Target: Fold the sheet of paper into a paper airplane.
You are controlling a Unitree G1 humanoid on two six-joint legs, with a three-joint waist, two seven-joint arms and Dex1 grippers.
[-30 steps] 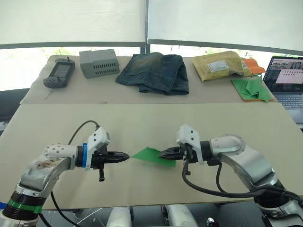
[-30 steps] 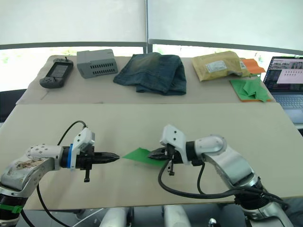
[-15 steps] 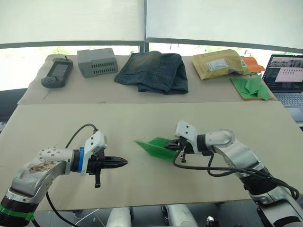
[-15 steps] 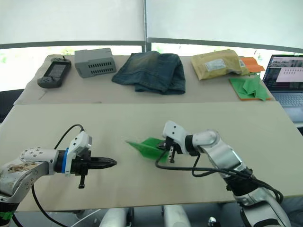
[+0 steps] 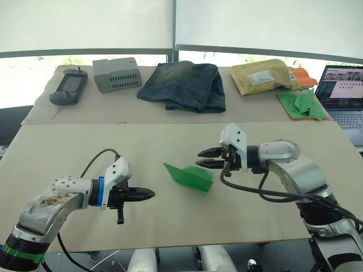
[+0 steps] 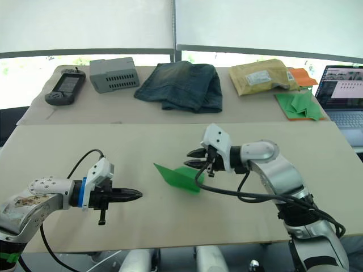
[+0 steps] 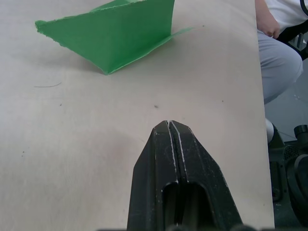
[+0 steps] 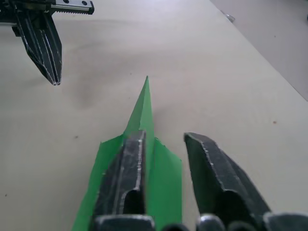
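While the paper airplane [image 5: 190, 176] lies mid-desk as a pointed green wedge w/ one flap standing up, the head views put it between the two arms: left pincer [image 5: 148, 194] low & apart from its tip, right pincer [image 5: 203, 158] just above its wide end, no contact seen. Desk [image 5: 68, 153] is beige; jeans [image 5: 182, 85], a grey box [image 5: 116, 74] & a laptop [image 5: 343, 93] sit at the far edge, well away.

Left wrist view: left pincer's fingers [image 7: 175, 159] pressed together, nothing between them; the wedge [image 7: 115, 36] rests ahead, raised flap facing the cam, torn-looking edge at the point.

Right wrist view: right pincer [image 8: 168, 142] spread, fingers over the tail of the wedge [image 8: 144, 108], holding nothing; crease runs straight out to the nose.

Handling, as a guess: very light, thin, floppy across the flaps but stiffer along the folded spine. It'd slide on the smooth desk if pushed & crumple or tear if squeezed hard. Best hold prob. the layered spine near the tail, where several plies stack; the other pincer could pin the nose flat.
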